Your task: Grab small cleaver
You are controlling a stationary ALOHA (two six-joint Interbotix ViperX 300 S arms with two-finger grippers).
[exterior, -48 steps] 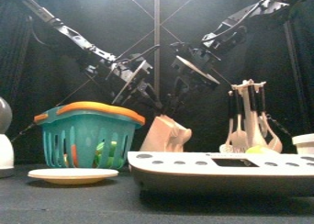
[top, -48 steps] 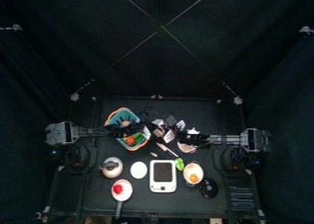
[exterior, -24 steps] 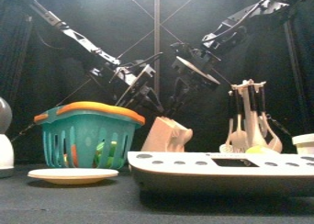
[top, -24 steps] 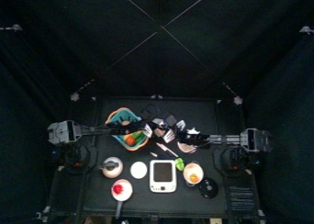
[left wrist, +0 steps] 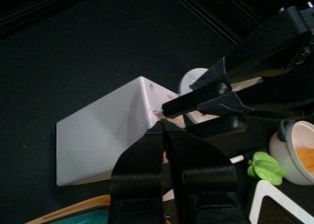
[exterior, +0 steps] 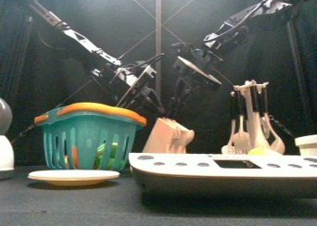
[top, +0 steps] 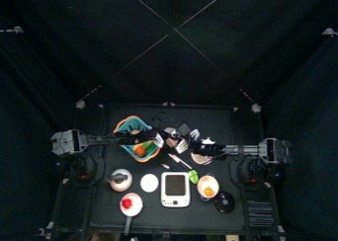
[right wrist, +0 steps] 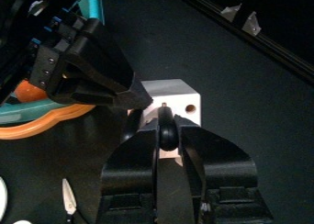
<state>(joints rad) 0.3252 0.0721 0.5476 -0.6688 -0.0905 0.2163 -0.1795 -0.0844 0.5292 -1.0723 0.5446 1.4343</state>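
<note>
A white kitchen scale (exterior: 223, 165) lies nearest on the surface (exterior: 74, 207), a white plate (exterior: 73, 177) to its left; behind stand a teal basket (exterior: 84, 137) and a utensil rack (exterior: 251, 119); between them the pale knife block (exterior: 168, 135); nothing there has moved since a second ago. Above the block, the right gripper (right wrist: 166, 134) is clamped on a black handle (right wrist: 164, 136), seemingly the small cleaver's, whose blade I cannot see; the left gripper (left wrist: 163, 140) has its jaws together over the block, holding nothing.

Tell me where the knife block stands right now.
In the front view the knife block stands mid-table, between the teal basket on its left and the utensil rack on its right, behind the white scale.
</note>
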